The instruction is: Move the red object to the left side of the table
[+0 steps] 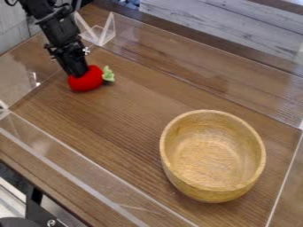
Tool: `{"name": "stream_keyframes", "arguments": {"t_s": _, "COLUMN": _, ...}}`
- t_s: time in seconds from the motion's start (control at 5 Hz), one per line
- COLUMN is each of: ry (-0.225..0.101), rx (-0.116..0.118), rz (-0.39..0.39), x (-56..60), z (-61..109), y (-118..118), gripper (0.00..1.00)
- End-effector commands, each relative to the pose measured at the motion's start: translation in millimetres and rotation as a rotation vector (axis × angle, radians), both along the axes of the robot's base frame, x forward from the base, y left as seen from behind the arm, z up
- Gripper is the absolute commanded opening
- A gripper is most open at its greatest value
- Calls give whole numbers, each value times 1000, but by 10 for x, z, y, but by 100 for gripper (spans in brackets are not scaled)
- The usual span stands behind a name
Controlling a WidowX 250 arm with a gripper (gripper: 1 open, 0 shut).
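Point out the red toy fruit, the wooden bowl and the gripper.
red toy fruit [85,82]: camera view, glossy red body.
wooden bowl [213,126]: camera view, far rim.
gripper [73,67]: camera view, between fingertips.

A glossy red is shown by the toy fruit [83,81], tipped with a green leaf. The table [130,106] is patterned in brown wood grain, edged by clear walls [59,146]. The bowl [213,155] is coloured pale wood. The gripper [73,66] is black.
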State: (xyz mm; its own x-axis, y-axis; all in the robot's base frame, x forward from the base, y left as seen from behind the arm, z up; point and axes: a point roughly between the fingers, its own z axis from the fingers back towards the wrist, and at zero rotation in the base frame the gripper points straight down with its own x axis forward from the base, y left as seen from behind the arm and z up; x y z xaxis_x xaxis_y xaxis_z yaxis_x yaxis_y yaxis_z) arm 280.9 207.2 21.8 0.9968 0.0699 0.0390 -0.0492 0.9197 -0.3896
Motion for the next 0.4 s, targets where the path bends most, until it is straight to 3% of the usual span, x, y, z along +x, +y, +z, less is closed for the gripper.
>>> {"name": "stream_keyframes", "arguments": {"t_s": 0.0, "ry": -2, "rx": -19, "rz": 52, "x": -73, "z": 37, "y": 96, "gripper": 0}}
{"name": "stream_keyframes", "arguments": {"t_s": 0.2, "ry": -2, "rx": -48, "rz": 79, "x": -89, "z": 62, "y": 99, "gripper": 0}}
